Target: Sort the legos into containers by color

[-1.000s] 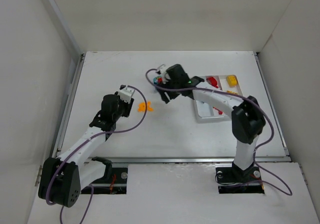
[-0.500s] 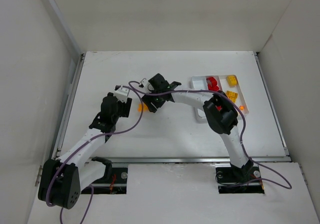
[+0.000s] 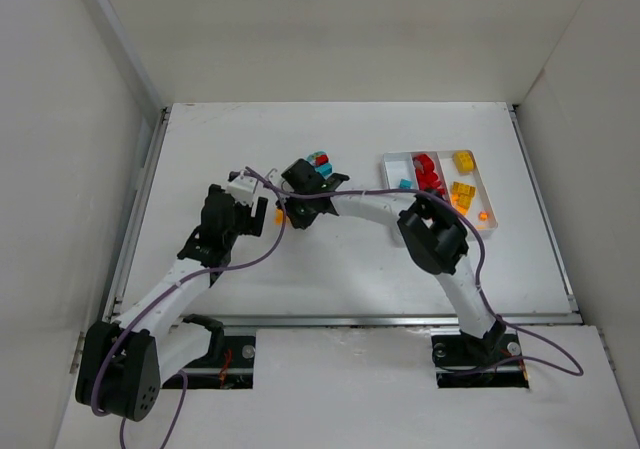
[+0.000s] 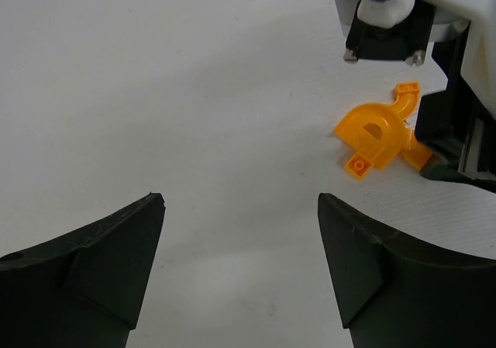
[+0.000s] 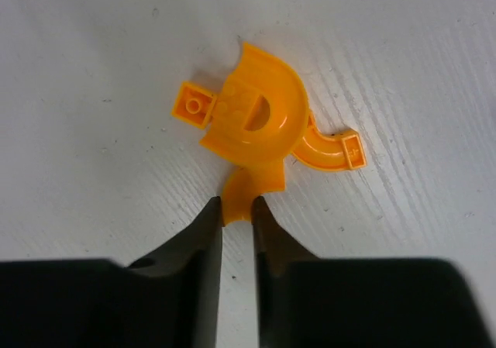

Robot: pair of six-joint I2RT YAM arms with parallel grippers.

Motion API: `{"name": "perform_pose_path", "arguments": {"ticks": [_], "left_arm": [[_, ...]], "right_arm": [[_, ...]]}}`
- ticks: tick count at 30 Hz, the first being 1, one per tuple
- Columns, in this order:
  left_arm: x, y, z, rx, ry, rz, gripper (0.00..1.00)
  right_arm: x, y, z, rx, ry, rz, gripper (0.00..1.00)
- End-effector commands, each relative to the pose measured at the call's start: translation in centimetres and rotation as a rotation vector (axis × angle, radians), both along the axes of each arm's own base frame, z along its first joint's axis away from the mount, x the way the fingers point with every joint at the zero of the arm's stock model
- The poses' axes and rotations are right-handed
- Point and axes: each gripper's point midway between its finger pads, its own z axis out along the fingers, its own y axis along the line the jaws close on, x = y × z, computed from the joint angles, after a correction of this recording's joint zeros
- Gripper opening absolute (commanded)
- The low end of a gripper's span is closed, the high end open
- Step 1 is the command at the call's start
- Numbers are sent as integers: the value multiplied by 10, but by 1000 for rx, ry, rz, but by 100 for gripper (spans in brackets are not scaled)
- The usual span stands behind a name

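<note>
A cluster of orange legos point(image 5: 256, 123) lies on the white table, curved pieces stuck together. My right gripper point(image 5: 237, 206) is shut on a thin tab at the near edge of the cluster. In the top view the right gripper point(image 3: 290, 209) reaches far left, and only a bit of the orange legos point(image 3: 279, 214) shows. My left gripper point(image 4: 240, 201) stands open just left of the orange legos point(image 4: 376, 135), with nothing between its fingers. The white tray of containers point(image 3: 400, 154) at the right holds red legos point(image 3: 428, 174), yellow ones point(image 3: 463, 159) and a teal one point(image 3: 405, 184).
A few teal and red legos point(image 3: 318, 161) lie on the table right behind the right wrist. The right forearm spans the table between the tray and the orange cluster. White walls enclose the table on the left, back and right.
The right arm swung left from beside the tray to the orange cluster and its jaws closed on a tab. The left gripper opened wider and drew back slightly.
</note>
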Motion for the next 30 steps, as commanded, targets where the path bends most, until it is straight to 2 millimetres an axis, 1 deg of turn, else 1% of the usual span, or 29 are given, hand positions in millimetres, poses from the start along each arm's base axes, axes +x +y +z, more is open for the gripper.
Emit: {"name": "perform_pose_path", "arguments": {"ticks": [1, 2, 3, 4, 5, 6, 7, 8, 9, 10, 11, 12, 13, 14, 15, 16, 17, 18, 19, 20, 21, 22, 24, 25, 28, 29, 30], "left_arm": [[-1, 0, 4, -15, -26, 4, 79], [-1, -3, 4, -12, -25, -19, 80], [-1, -5, 4, -17, -23, -30, 82], [-2, -8, 4, -9, -24, -53, 85], [-2, -11, 3, -3, -24, -79, 86], [-4, -21, 3, -8, -21, -145, 87], [-5, -25, 4, 35, -31, -211, 87], [-7, -30, 2, 59, -30, -266, 89], [-10, -42, 5, 101, -45, -376, 89], [-12, -46, 5, 90, -46, -399, 90], [-11, -48, 5, 138, -55, -446, 90], [-11, -49, 2, 156, -50, -473, 90], [-10, -54, 4, 165, -59, -513, 90], [-7, -57, 5, 183, -63, -539, 90], [-5, -58, 5, 213, -73, -566, 90], [-3, -61, 5, 219, -75, -590, 90], [1, -64, 10, 227, -87, -604, 90], [4, -64, 6, 239, -75, -612, 90], [6, -65, 6, 247, -74, -617, 90], [8, -67, 7, 242, -75, -625, 90], [10, -68, 8, 242, -75, -625, 90], [13, -69, 9, 242, -73, -625, 90], [13, -71, 11, 237, -85, -633, 90], [13, -71, 8, 237, -76, -634, 90], [16, -73, 13, 233, -97, -639, 91], [11, -77, 6, 227, -81, -660, 91], [11, -77, 6, 227, -81, -660, 91]], "right_arm": [[9, 10, 9, 25, -52, -4, 14], [11, 9, 15, 30, -63, -20, 0], [12, 8, 15, 29, -62, -38, 0], [18, 4, 19, 41, -65, -59, 0], [21, -1, 25, 52, -66, -77, 0], [27, -3, 34, 81, -62, -118, 0], [37, -17, 37, 102, -34, -157, 0], [43, -26, 53, 144, -32, -189, 0], [58, -42, 64, 209, 1, -253, 0], [53, -45, 71, 223, 12, -272, 0], [72, -66, 83, 284, 16, -328, 0], [70, -85, 99, 335, 34, -392, 0], [77, -102, 108, 370, 36, -442, 0], [96, -135, 119, 419, 23, -522, 0], [93, -157, 129, 449, 22, -568, 0], [95, -175, 133, 472, 35, -624, 0], [100, -195, 137, 481, 27, -668, 0], [108, -233, 136, 465, 16, -757, 0], [108, -257, 137, 445, 1, -819, 0], [111, -279, 136, 422, -11, -891, 0], [112, -325, 121, 351, -13, -1023, 0], [112, -345, 116, 331, -6, -1084, 0], [108, -380, 99, 273, 23, -1180, 0], [105, -406, 92, 233, 25, -1251, 0], [103, -433, 79, 187, 23, -1326, 3], [102, -442, 75, 186, 24, -1346, 3], [102, -444, 71, 171, 24, -1356, 6]]}}
